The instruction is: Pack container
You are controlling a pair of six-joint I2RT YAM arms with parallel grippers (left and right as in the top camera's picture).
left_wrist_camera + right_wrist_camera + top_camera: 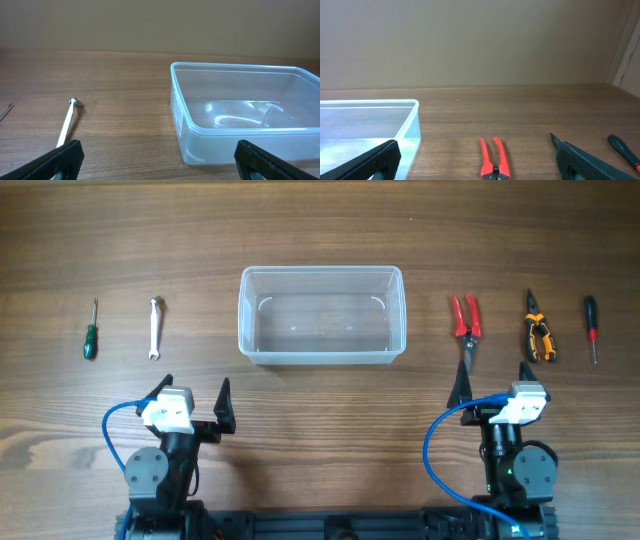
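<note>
The left pincer (195,387) and right pincer (493,380) both gape wide, gripping nothing. The container (320,272) sits on the desk (320,220) between them and farther out, touching neither. A wrench (154,328) lies to its left and red pliers (465,320) to its right.

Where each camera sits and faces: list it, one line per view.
Overhead: above the table, looking straight down at the container; left hand and right hand show, open.
Left wrist: behind the left hand, facing wrench and container; fingertips show.
Right wrist: behind the right hand, facing red pliers; its fingertips show.
Shared: both wrist views catch the container.
</note>
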